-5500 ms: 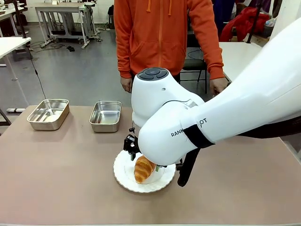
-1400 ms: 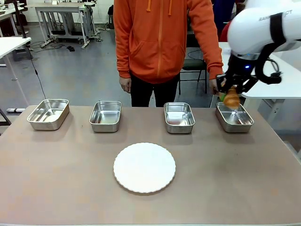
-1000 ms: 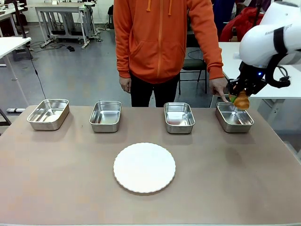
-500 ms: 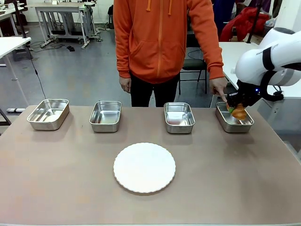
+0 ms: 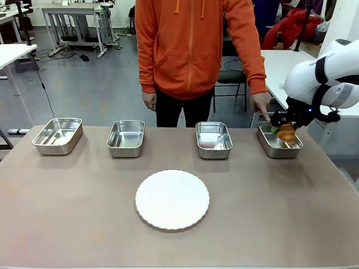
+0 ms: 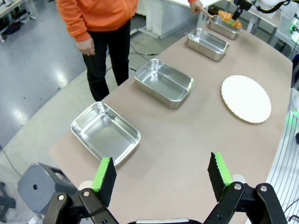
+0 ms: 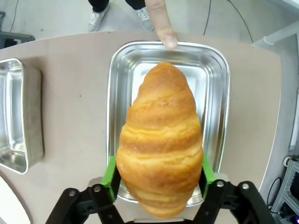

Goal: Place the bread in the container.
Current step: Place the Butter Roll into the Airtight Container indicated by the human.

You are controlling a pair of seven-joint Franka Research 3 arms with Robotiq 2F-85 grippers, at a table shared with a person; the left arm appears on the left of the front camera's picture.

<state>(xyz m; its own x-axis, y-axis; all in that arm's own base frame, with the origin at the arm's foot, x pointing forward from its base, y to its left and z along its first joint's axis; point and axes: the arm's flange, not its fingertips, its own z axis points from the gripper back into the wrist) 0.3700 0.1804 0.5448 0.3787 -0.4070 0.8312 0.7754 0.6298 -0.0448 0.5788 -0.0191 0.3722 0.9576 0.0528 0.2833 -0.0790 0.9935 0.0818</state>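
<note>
R tool (image 7: 159, 179) w/ pads beside the bread (image 7: 161, 140), grip looks loosening; bread low over far-right tray (image 7: 216, 93). Person's finger (image 7: 161, 28) on tray rim. Risk: bread sticks to a pad, tips onto rim. L tool (image 6: 161, 175) apart, idle.

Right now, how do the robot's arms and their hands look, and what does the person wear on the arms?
The right arm is glossy white with a black band. The right hand and left hand are black, each with two fingers carrying green pads. The person wears orange sleeves.
</note>
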